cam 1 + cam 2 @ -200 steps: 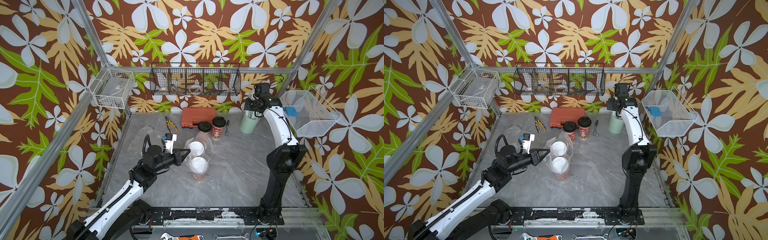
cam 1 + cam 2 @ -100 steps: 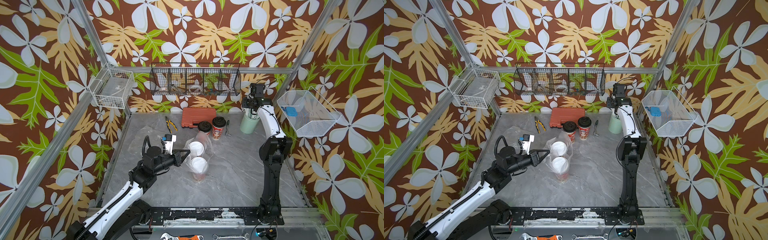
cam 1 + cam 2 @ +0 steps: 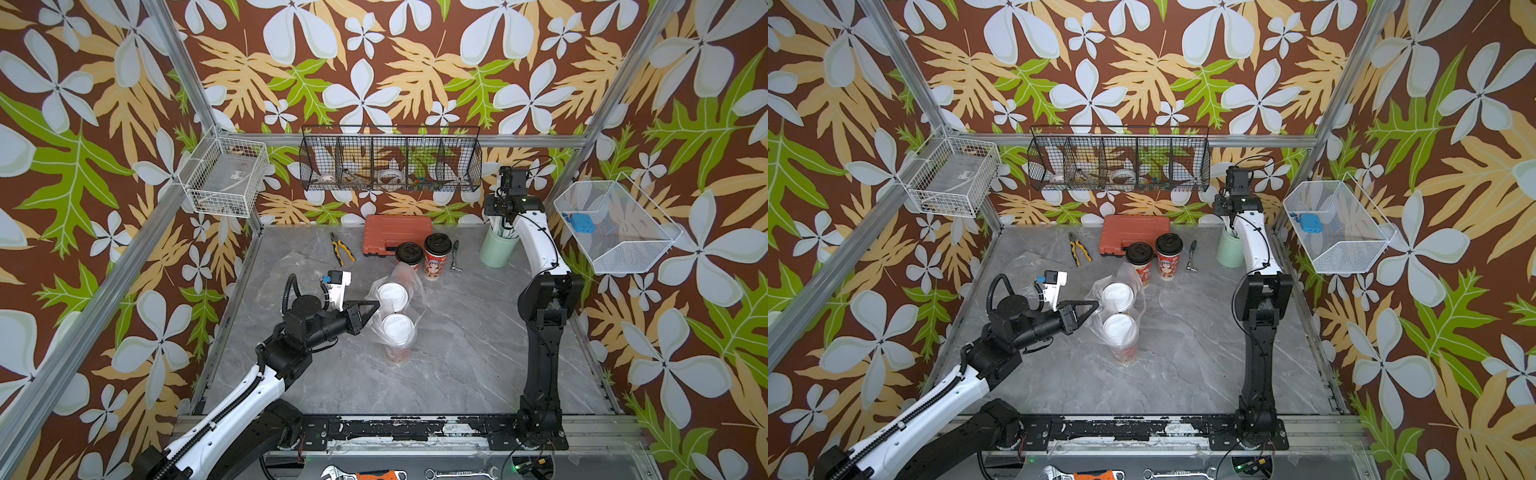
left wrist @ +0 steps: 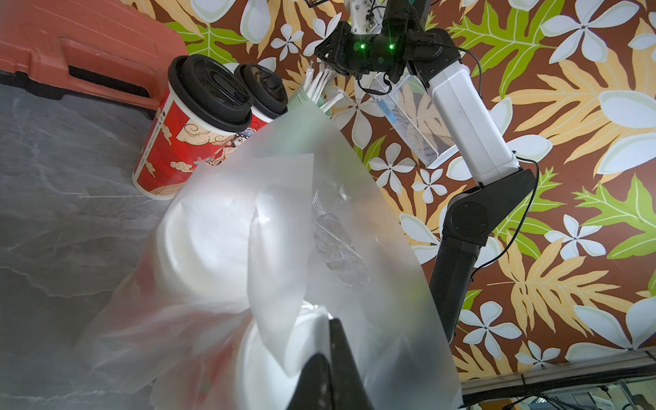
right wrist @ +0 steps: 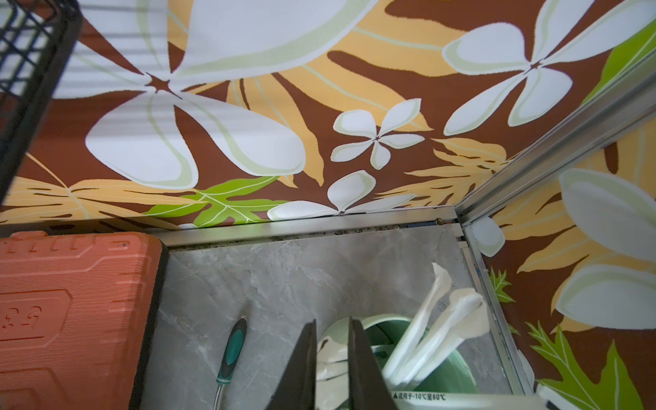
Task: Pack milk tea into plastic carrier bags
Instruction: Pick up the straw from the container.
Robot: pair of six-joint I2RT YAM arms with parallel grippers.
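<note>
Two white-lidded milk tea cups (image 3: pixel 392 296) (image 3: pixel 399 328) stand mid-table inside a clear crinkly plastic carrier bag (image 3: pixel 417 284). My left gripper (image 3: pixel 376 305) (image 3: pixel 1096 305) is shut on that bag's rim; in the left wrist view its jaws (image 4: pixel 332 321) pinch the film (image 4: pixel 319 213). Two black-lidded milk tea cups (image 3: pixel 409 252) (image 3: pixel 437 245) stand bare behind the bag. My right gripper (image 3: pixel 500 221) (image 5: pixel 332 321) points down into the mint-green cup (image 3: pixel 496 251) at the back right. Its jaws stand a narrow gap apart, with white straws (image 5: pixel 426 319) showing between and beside them.
An orange tool case (image 3: pixel 397 232) lies against the back wall, with yellow pliers (image 3: pixel 341 248) to its left and a green-handled tool (image 5: pixel 232 349) between the cups and the straw cup. Wire baskets (image 3: pixel 390 166) (image 3: pixel 615 224) hang on the walls.
My right arm has swung left and come down a little, and its jaws have narrowed over the straw cup. The left gripper and the bag have stayed put.
</note>
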